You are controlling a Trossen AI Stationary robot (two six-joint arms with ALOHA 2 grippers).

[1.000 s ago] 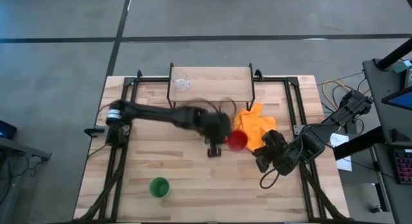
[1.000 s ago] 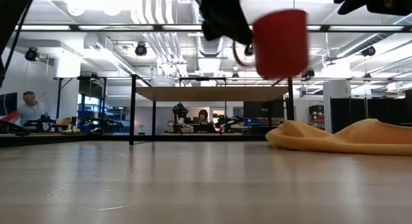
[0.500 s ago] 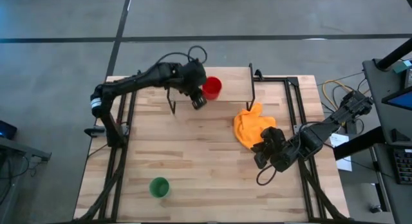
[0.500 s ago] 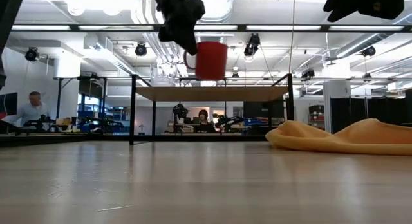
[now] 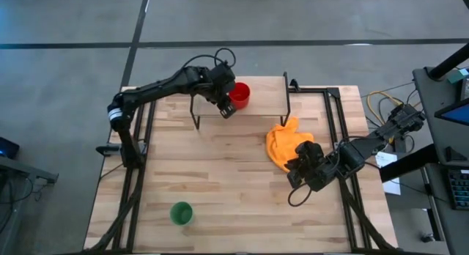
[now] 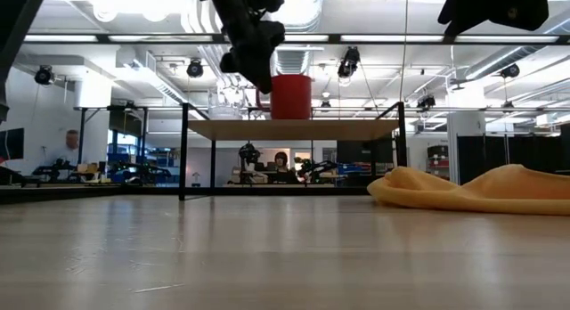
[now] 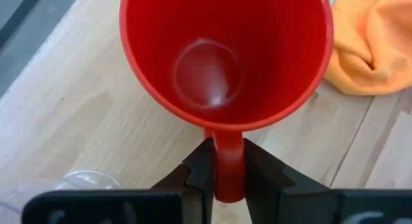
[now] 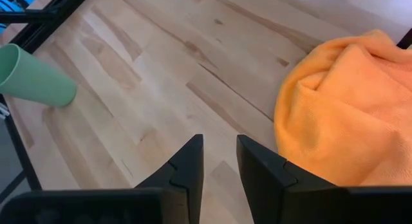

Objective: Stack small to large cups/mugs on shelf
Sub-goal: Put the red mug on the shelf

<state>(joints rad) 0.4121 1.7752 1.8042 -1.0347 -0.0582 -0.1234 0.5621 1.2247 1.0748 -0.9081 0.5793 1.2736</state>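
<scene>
My left gripper (image 5: 229, 105) is shut on the red mug (image 5: 239, 94) and holds it upright over the shelf (image 5: 267, 94), by the table's far edge. In the low view the mug's base (image 6: 290, 117) is at the shelf top (image 6: 356, 129); I cannot tell whether it touches. The clear cup (image 7: 84, 182) shows beside the mug in the left wrist view and is hidden under the arm in the high view. The green cup (image 5: 181, 212) stands on its base near the table's near left corner. My right gripper (image 5: 293, 178) hovers narrowly open by the orange cloth. My left gripper pinches the red mug's handle (image 7: 228, 147) between its two fingers (image 7: 201, 166), one on each flat side. The fingers come slanting down from the mug's near left side. The mug stands upright, mouth up, base at the shelf top.
An orange cloth (image 5: 289, 143) lies crumpled on the table right of the shelf, just beyond my right gripper (image 8: 219, 161). The green cup also shows in the right wrist view (image 8: 35, 79). Black frame rails run along the table's left and right sides. People sit in the room beyond.
My left gripper has carried the red mug from the table's middle toward the far edge, over the shelf, then lowered it to the shelf top. The mug has stayed upright. My right gripper has crept a little toward the orange cloth.
</scene>
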